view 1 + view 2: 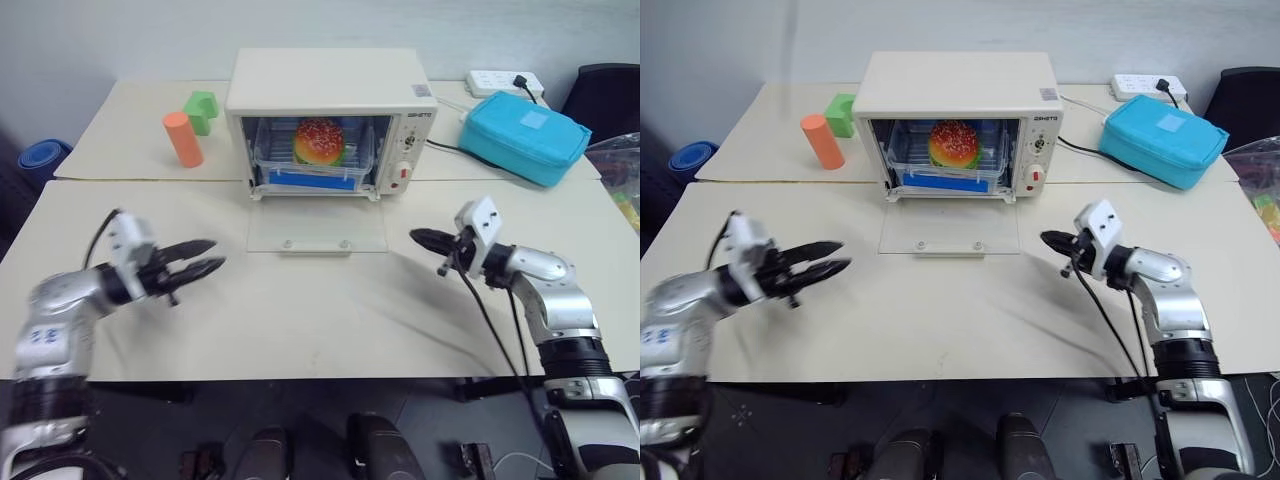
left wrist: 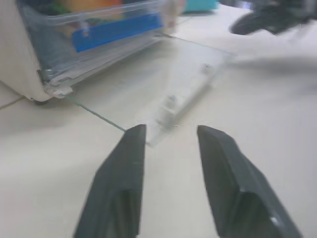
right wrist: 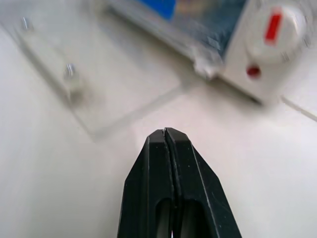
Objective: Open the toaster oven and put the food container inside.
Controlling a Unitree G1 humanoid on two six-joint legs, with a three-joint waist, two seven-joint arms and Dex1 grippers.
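On the left, the left hand (image 1: 205,257) is seen parted and empty above the counter (image 1: 320,330), well apart from the toaster oven (image 1: 330,95). In the middle, the oven's glass door (image 1: 317,230) lies folded flat on the counter, and the food container (image 1: 315,150) is already set inside on the rack. On the right, the right hand (image 1: 420,238) is pressed closed, holding nothing. The task is judged essentially done; nothing is left unless the door is to be shut.

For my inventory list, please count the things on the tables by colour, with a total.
Cream-white: 2, toaster oven, power strip
Clear: 1, food container inside the oven
Teal: 1, pouch
Orange: 1, cylinder
Green: 1, block
Total: 6
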